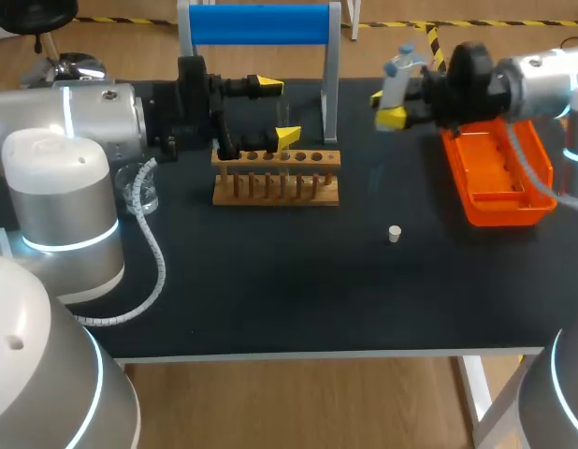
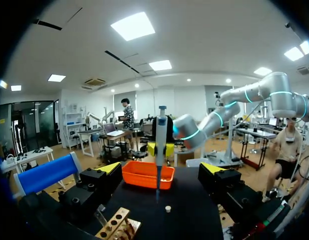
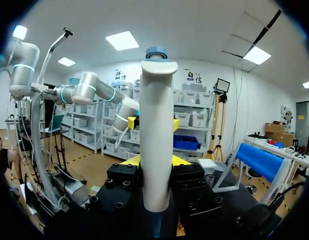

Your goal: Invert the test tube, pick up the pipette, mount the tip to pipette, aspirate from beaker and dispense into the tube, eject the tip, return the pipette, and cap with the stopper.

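The right pincer gripped the pipette just beside the orange tray, near the far right corner of the counter, so pick-up looked done. The left pincer hung open above the wooden rack. With the stopper loose mid-counter, tip-mounting through capping apparently remained.

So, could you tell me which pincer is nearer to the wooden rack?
Left. The left pincer hangs right over the wooden rack; the right pincer, shut on the pipette, is off to its side near the orange tray.
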You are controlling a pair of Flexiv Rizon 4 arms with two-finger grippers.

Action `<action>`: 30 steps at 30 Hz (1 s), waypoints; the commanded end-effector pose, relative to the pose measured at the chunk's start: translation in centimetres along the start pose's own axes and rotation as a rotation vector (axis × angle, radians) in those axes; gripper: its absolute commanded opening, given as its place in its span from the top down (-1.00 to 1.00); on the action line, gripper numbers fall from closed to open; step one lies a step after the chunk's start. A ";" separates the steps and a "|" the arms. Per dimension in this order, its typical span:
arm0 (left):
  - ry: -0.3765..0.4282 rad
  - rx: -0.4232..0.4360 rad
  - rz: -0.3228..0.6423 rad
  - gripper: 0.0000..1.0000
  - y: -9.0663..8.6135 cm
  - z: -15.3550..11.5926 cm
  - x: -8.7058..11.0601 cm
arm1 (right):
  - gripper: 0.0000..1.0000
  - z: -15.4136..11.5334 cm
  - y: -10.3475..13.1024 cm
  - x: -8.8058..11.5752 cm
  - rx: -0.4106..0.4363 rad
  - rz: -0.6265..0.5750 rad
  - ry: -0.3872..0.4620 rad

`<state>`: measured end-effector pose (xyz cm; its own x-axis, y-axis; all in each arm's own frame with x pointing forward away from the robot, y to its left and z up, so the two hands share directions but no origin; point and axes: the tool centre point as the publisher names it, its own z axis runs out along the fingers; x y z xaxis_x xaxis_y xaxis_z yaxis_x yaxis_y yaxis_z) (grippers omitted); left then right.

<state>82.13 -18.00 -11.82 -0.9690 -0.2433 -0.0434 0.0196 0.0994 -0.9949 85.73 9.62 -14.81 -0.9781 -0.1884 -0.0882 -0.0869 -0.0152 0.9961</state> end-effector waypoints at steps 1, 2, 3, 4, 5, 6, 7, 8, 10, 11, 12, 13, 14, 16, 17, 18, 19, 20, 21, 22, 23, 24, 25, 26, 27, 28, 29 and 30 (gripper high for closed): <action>-0.005 0.000 0.001 -1.00 0.0 0.1 0.1 | 1.00 -4.0 0.7 -0.4 0.003 -0.001 0.004; -0.005 0.000 0.001 -1.00 0.0 0.1 0.1 | 1.00 -4.5 0.8 -0.5 0.007 -0.007 0.005; -0.005 0.000 0.001 -1.00 0.0 0.1 0.1 | 1.00 -5.0 0.9 -0.6 0.013 -0.012 -0.001; -0.005 0.000 0.001 -1.00 0.0 0.1 0.1 | 1.00 -5.5 1.1 -0.8 0.017 -0.016 -0.004; -0.005 0.000 0.001 -1.00 0.0 0.1 0.1 | 1.00 -6.0 1.3 -0.9 0.016 -0.018 -0.002; -0.005 0.000 0.001 -1.00 0.0 0.1 0.1 | 1.00 -6.5 1.5 -1.0 0.012 -0.019 0.001; -0.005 0.000 0.001 -1.00 0.0 0.1 0.1 | 1.00 -7.0 1.7 -1.1 0.010 -0.022 0.004; -0.005 0.000 0.001 -1.00 0.0 0.1 0.1 | 1.00 -7.4 1.9 -1.1 0.011 -0.027 0.007; -0.005 0.000 0.001 -1.00 0.0 0.1 0.1 | 1.00 -8.3 2.2 -1.1 0.010 -0.032 0.008; -0.005 0.000 0.001 -1.00 0.0 0.1 0.1 | 1.00 -8.7 2.3 -1.1 0.006 -0.036 0.011; -0.005 0.000 0.001 -1.00 0.0 0.1 0.1 | 1.00 -9.2 2.4 -1.2 0.005 -0.036 0.012; -0.005 0.000 0.001 -1.00 0.0 0.1 0.1 | 1.00 -9.6 2.5 -1.2 0.004 -0.037 0.011; -0.005 0.000 0.001 -1.00 0.0 0.1 0.1 | 1.00 -10.1 2.5 -1.3 0.002 -0.038 0.012; -0.005 0.000 0.001 -1.00 0.0 0.1 0.1 | 1.00 -11.2 2.7 -1.4 -0.006 -0.038 0.014; -0.005 0.000 0.001 -1.00 0.0 0.1 0.1 | 1.00 -11.7 2.8 -1.5 -0.014 -0.035 0.019; -0.005 0.000 0.001 -1.00 0.0 0.1 0.1 | 1.00 -12.2 2.8 -1.6 -0.015 -0.035 0.018; -0.005 0.000 0.001 -1.00 0.0 0.1 0.1 | 1.00 -12.4 2.8 -1.6 -0.019 -0.032 0.015; -0.005 0.000 0.001 -1.00 0.0 0.1 0.1 | 1.00 -12.9 2.9 -1.7 -0.024 -0.028 0.015; -0.005 0.000 0.001 -1.00 0.0 0.1 0.1 | 1.00 -13.5 2.9 -1.8 -0.027 -0.026 0.016; -0.005 0.000 0.001 -1.00 0.0 0.1 0.1 | 1.00 -14.0 3.0 -1.9 -0.028 -0.025 0.016; -0.005 0.000 0.001 -1.00 0.0 0.1 0.1 | 1.00 -14.4 3.0 -2.0 -0.029 -0.024 0.012; -0.005 0.000 0.001 -1.00 0.0 0.1 0.1 | 1.00 -14.9 3.0 -2.1 -0.032 -0.022 0.010; -0.005 0.000 0.001 -1.00 0.0 0.1 0.1 | 1.00 -15.2 3.0 -2.2 -0.034 -0.022 0.011; -0.005 0.000 0.001 -1.00 0.0 0.1 0.1 | 1.00 -15.7 3.0 -2.3 -0.033 -0.022 0.010; -0.005 0.000 0.001 -1.00 0.0 0.1 0.1 | 1.00 -16.1 3.0 -2.4 -0.034 -0.021 0.009; -0.005 0.000 0.001 -1.00 0.0 0.1 0.1 | 1.00 -16.5 2.9 -2.5 -0.035 -0.020 0.010; -0.005 0.000 0.001 -1.00 0.0 0.1 0.1 | 1.00 -17.0 2.9 -2.6 -0.031 -0.021 0.017; -0.005 0.000 0.001 -1.00 0.0 0.1 0.1 | 1.00 -17.3 2.8 -2.7 -0.027 -0.022 0.016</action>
<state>82.12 -18.00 -11.82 -0.9690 -0.2434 -0.0434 0.0196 0.0994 -0.9949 90.47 -5.53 -11.66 -0.9786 -0.1743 -0.1090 -0.1022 -0.0477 0.9936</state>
